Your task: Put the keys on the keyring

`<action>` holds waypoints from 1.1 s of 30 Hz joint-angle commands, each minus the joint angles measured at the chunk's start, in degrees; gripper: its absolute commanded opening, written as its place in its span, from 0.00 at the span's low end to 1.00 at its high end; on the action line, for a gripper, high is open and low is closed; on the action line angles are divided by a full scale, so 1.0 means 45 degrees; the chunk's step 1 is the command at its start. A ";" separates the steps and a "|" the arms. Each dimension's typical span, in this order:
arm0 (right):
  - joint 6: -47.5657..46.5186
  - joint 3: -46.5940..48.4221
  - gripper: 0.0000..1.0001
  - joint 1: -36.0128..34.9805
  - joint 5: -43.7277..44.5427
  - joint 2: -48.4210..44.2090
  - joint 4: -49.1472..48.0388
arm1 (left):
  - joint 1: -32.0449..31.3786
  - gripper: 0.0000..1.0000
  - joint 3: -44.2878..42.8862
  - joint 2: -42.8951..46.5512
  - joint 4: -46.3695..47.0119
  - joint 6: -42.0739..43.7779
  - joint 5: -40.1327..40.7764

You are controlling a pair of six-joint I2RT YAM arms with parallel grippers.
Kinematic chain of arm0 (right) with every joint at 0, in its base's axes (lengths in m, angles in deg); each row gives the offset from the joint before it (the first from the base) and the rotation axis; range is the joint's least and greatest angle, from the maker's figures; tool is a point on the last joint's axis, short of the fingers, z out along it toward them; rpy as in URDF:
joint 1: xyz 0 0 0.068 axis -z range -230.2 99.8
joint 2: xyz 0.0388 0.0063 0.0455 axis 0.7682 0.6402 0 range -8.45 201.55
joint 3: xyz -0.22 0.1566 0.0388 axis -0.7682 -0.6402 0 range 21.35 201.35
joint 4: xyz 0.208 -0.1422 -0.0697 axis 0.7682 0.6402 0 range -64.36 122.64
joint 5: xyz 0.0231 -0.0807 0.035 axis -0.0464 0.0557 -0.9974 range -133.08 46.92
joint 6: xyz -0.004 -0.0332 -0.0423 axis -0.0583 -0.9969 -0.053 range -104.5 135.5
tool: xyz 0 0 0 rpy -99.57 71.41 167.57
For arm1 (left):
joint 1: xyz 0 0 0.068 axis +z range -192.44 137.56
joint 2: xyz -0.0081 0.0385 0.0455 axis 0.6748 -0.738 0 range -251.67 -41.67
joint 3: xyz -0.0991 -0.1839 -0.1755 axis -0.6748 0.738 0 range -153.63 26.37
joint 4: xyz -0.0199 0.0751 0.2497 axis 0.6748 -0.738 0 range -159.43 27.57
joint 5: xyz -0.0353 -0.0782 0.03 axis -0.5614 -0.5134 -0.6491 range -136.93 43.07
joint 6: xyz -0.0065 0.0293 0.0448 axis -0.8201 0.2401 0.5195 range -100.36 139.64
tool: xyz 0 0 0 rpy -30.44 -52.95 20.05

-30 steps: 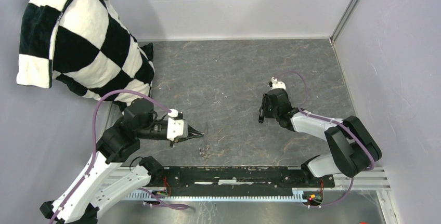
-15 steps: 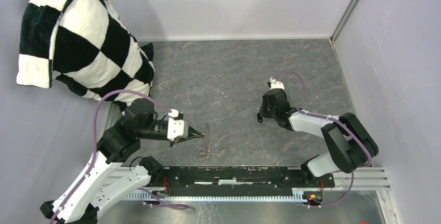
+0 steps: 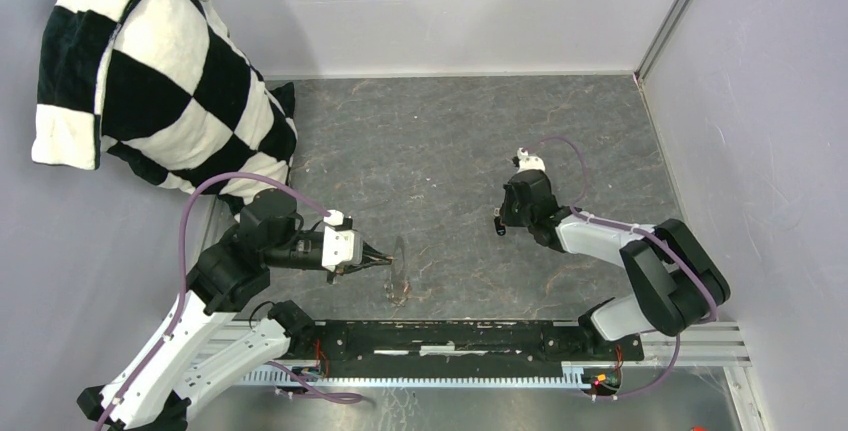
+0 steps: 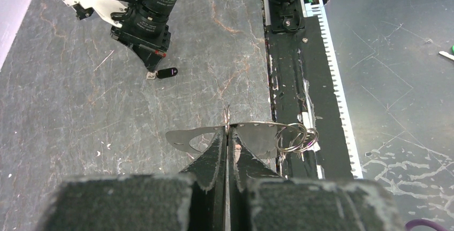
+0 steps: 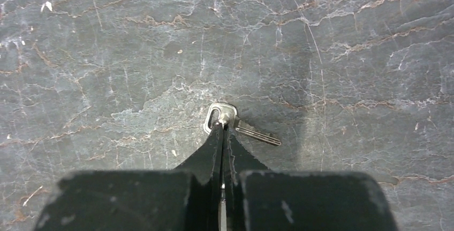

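The left claw (image 4: 227, 141) is shut, and the keyring (image 4: 257, 133) is pinched between its tips. The keyring is seen as a thin silvery loop that runs out to either side of the tips. A cluster of small rings (image 4: 293, 137) is carried at the end nearer the black rail (image 4: 289, 70), which is fixed along the near edge of the worktop (image 5: 348, 54). Whether the loop touches the worktop cannot be told. From above, the loop shows only faintly, just beyond the tips, left of the middle and near the rail.

The right claw (image 5: 222, 130) is also closed, with its fingers pressed together and pointed down at the worktop. Its tips meet the edge of the head of a silver key (image 5: 227, 113). The key lies flat on the grey, veined surface, with its blade pointing away to the right in the wrist view and a hole showing in its head. Whether the key is actually pinched or only touched cannot be told.

In the left wrist view, a small black oblong piece (image 4: 168, 73) is seen on the worktop just beside the right claw's tips; what it is cannot be made out. The two claws are well apart. A black-and-white chequered cloth (image 3: 150, 81) is bunched in the far left corner.
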 commanded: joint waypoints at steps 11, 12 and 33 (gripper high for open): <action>-0.1245 -0.0107 0.00 -0.0503 -0.1965 -0.1887 -0.1066 | 0.0000 0.02 -0.0052 -0.0025 0.0567 -0.0012 -0.0493; -0.1480 -0.0232 0.00 -0.0563 -0.2651 -0.2079 -0.1300 | 0.0000 0.02 -0.0067 -0.0015 0.0557 -0.0049 -0.0509; -0.8134 0.0035 0.00 -0.3955 -0.8918 -0.6684 -0.1885 | 0.0000 0.02 0.0147 0.0011 0.0896 -0.0625 -0.1033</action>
